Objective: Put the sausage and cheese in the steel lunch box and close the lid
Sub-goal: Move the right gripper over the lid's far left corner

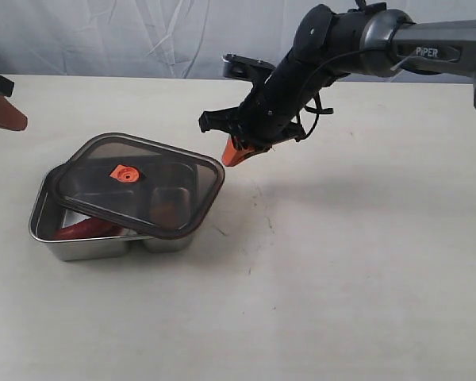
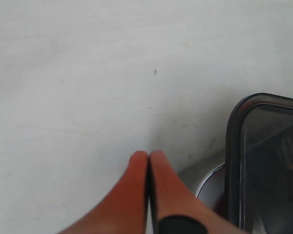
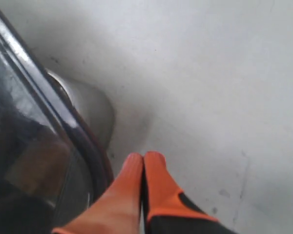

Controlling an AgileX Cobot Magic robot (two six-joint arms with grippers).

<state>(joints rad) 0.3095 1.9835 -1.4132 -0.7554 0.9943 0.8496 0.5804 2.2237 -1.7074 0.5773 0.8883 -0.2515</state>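
Note:
The steel lunch box [image 1: 47,226] stands on the table at the left. The dark lid [image 1: 139,184] with its orange-red valve [image 1: 125,172] lies askew on top, shifted right, so the box's left side is uncovered. The red sausage [image 1: 86,229] shows in the box's near left compartment. An orange shape under the lid [image 1: 163,211] may be the cheese; I cannot tell. My right gripper [image 1: 230,159] hovers shut and empty just off the lid's right corner [image 3: 63,117]. My left gripper [image 2: 149,155] is shut and empty, beside the box's corner [image 2: 210,170] and lid [image 2: 263,156].
The pale table [image 1: 349,270] stretches to the right and front of the box. The right arm [image 1: 357,44] reaches in from the upper right above the table. The left gripper's orange finger [image 1: 1,115] shows at the far left edge.

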